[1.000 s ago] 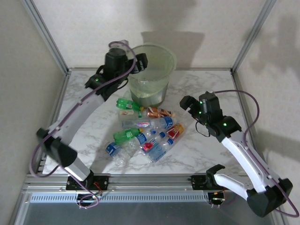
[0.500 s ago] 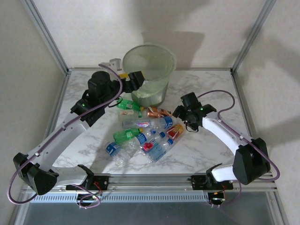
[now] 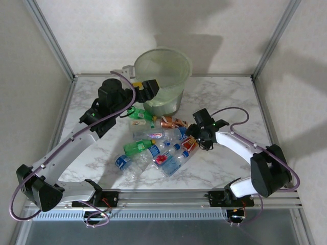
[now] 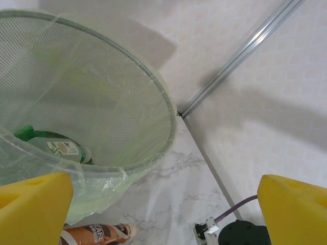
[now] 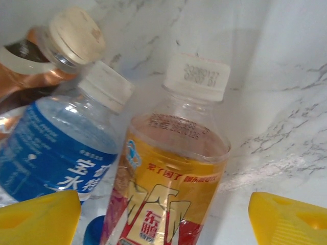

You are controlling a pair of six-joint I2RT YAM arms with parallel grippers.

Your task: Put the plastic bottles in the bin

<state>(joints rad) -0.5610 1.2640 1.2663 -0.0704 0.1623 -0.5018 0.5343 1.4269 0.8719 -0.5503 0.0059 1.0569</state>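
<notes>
Bin [image 3: 171, 97], the large round mesh bucket lined with a translucent pale-green plastic bag, stands at the back. The left wrist view makes out a green bottle [image 4: 51, 145] inside, blurred from above. Small plastic bottles [image 3: 158, 147] are heaped just before it. Left gripper [image 3: 149, 88] jaws apart, empty, beside the rim. Right gripper [image 3: 192, 133] jaws apart astride the clear yellow-labelled bottle [image 5: 168, 168]. Risk: the blue-labelled neighbour [image 5: 56, 153] lies snug against it and could get pinched too.

Right tool [image 3: 196, 132] dropped to orange-label bottle [image 5: 171, 184] (jaws narrowing); left tool [image 3: 150, 88] withdrew from bin [image 3: 176, 95].
</notes>
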